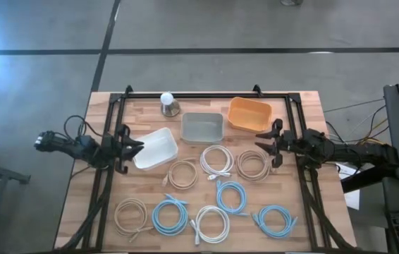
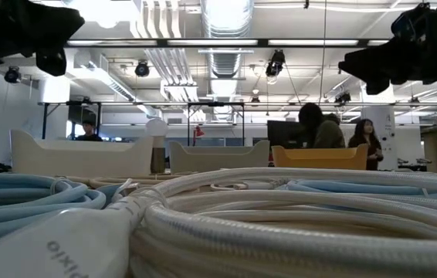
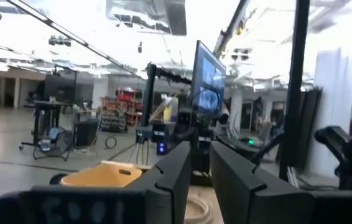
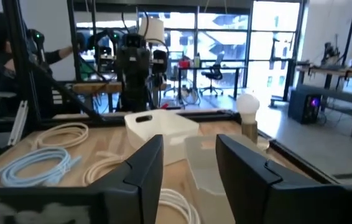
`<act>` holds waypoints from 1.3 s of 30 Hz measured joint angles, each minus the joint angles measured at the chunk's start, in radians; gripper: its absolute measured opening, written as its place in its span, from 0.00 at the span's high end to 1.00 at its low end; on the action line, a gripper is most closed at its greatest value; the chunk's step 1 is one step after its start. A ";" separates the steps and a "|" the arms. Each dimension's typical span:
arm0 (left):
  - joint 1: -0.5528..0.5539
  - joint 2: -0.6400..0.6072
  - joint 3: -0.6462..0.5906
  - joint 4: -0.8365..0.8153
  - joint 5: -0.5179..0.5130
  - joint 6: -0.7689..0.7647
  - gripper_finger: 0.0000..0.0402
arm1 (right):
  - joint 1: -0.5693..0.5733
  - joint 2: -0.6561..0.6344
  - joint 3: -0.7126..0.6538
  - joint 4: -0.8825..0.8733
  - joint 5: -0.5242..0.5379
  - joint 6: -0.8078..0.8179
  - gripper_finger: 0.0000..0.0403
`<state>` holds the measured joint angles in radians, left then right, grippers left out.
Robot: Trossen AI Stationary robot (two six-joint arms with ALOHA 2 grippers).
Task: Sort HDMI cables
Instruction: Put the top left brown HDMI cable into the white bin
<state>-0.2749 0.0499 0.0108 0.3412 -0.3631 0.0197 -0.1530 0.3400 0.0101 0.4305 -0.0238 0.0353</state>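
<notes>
Eight coiled cables (image 1: 221, 194) lie on the wooden table (image 1: 312, 106) below three bins (image 1: 202, 127). The left gripper (image 1: 134, 147) and right gripper (image 1: 264, 141) hover at opposite sides, both with jaws spread and holding nothing.

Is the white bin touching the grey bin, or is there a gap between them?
Apart. In the high view, bare wood shows between the white bin and the grey bin; their nearest rims do not meet.

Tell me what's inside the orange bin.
Nothing shows in the orange bin: from above its floor is bare. All the cables lie on the table, outside it.
</notes>
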 joint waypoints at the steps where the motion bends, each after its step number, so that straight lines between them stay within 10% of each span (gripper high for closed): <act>1: 0.000 0.011 0.007 -0.012 -0.004 -0.002 0.78 | 0.000 0.011 0.000 0.015 0.000 -0.007 0.66; 14: 0.000 0.470 0.296 -0.086 -0.072 0.006 0.48 | 0.000 0.183 0.000 0.150 -0.001 -0.009 0.53; 29: 0.059 1.191 0.905 -0.746 -0.038 -0.156 0.49 | 0.000 0.258 -0.001 0.247 -0.001 0.068 0.51; 39: 0.127 1.541 1.112 -0.875 0.126 -0.142 0.50 | 0.000 0.258 -0.001 0.239 -0.003 0.158 0.51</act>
<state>-0.1474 1.5906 1.1225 -0.5336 -0.2374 -0.1219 -0.1529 0.5976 0.0093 0.6697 -0.0266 0.1936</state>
